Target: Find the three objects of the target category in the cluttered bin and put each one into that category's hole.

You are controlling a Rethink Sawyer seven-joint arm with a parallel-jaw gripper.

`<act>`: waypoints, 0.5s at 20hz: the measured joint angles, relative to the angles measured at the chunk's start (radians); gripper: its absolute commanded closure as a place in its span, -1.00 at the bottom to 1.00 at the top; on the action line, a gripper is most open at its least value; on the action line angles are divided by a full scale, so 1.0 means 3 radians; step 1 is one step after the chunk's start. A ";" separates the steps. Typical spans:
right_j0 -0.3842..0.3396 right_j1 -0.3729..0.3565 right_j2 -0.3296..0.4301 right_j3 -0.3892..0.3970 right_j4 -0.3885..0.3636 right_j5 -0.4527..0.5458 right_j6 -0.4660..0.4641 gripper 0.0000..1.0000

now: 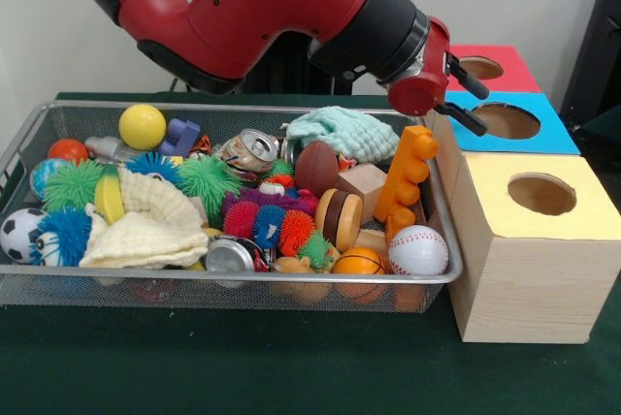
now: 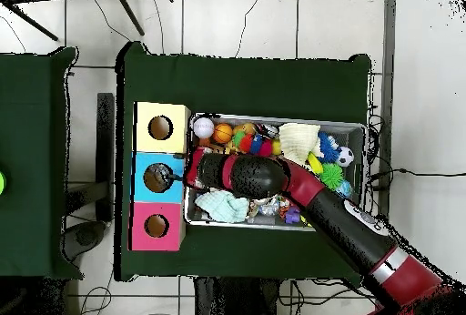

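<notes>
My gripper [image 1: 482, 111] hangs over the round hole of the blue-topped box [image 1: 543, 134], its two black fingers spread open with nothing between them. From overhead the gripper [image 2: 171, 177] sits right at that box's hole, at the blue box [image 2: 146, 191]. The wire bin [image 1: 29, 134] to the side holds a baseball [image 1: 418, 249], a basketball [image 1: 359, 262], a brown football [image 1: 316, 168], a soccer ball [image 1: 19, 233], a yellow ball [image 1: 143, 126], spiky rubber balls [image 1: 208, 182], crushed cans [image 1: 250, 150] and cloths [image 1: 146, 226].
A yellow-topped box [image 1: 529, 240] stands nearest the camera and a red-topped box [image 1: 509, 71] farthest, each with a round hole. A tall orange plastic piece [image 1: 408, 177] leans at the bin's box-side wall, close under the arm. Green cloth covers the table [image 1: 243, 367].
</notes>
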 measured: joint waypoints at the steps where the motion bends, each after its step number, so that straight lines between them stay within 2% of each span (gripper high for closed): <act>1: 0.0000 -0.0012 -0.0002 0.0000 0.0005 0.0000 0.0000 -1.00; 10: 0.0037 -0.0197 -0.0077 -0.0008 0.0041 0.0051 0.0000 -1.00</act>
